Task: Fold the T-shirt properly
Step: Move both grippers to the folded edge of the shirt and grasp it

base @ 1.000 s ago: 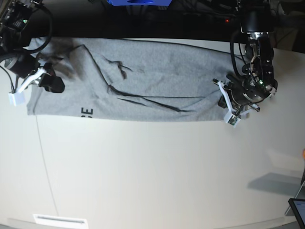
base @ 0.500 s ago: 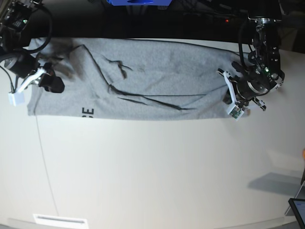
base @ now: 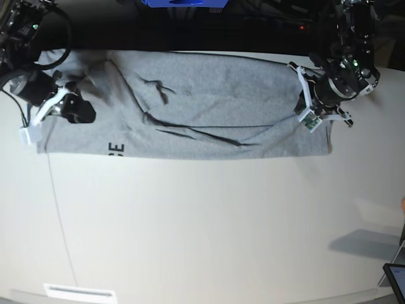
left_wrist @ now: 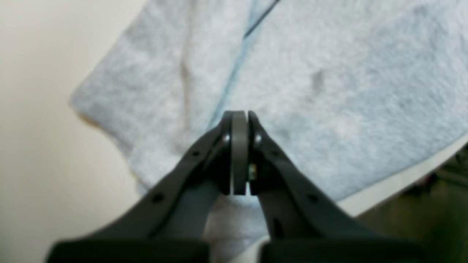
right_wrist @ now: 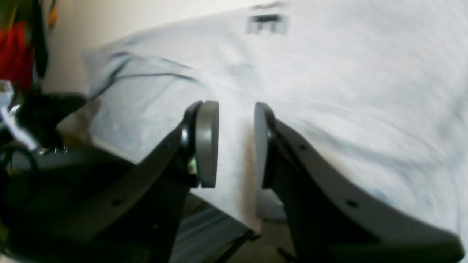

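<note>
Here the left gripper (left_wrist: 239,153) hangs pressed shut on nothing above the T-shirt (base: 190,107) corner; the right gripper (right_wrist: 236,144) stands part open over cloth — empty. The shirt lies as a long band across the table (base: 202,228). Regrasping step, likely — next needs both ends pinched.

T-shirt (base: 209,107): heather-grey, folded lengthwise into a long band lying flat across the far part of the table, left to right. Dark creases run through its middle. Black letters "SE" show at the near-left edge. Right end slightly rumpled.
</note>
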Robot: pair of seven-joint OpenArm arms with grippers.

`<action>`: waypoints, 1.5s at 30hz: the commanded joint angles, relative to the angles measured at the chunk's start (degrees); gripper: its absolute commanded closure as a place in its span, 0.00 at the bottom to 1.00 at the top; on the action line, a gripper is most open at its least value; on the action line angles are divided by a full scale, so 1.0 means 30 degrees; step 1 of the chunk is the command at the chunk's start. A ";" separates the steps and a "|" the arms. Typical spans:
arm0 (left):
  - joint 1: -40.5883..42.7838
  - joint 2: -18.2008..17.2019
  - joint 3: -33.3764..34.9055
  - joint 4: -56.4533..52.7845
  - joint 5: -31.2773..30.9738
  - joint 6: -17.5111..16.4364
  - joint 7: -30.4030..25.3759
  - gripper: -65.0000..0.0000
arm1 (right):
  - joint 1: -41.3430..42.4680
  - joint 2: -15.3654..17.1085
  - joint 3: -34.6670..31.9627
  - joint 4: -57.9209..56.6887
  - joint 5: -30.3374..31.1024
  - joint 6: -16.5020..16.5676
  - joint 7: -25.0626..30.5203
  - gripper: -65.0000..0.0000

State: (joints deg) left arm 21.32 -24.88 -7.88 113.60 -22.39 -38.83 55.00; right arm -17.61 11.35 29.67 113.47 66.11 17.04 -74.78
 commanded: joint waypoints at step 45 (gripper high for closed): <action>-0.0997 0.4764 -0.3132 -0.9047 0.7772 0.1383 -1.5653 0.58 | -0.1589 -0.1191 -0.8703 -0.4285 -2.3486 0.0343 1.4715 0.66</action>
State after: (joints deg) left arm 18.28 -10.02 -17.19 86.21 -0.62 -34.96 6.37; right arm -22.04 7.40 3.38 100.82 -2.96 18.13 -28.40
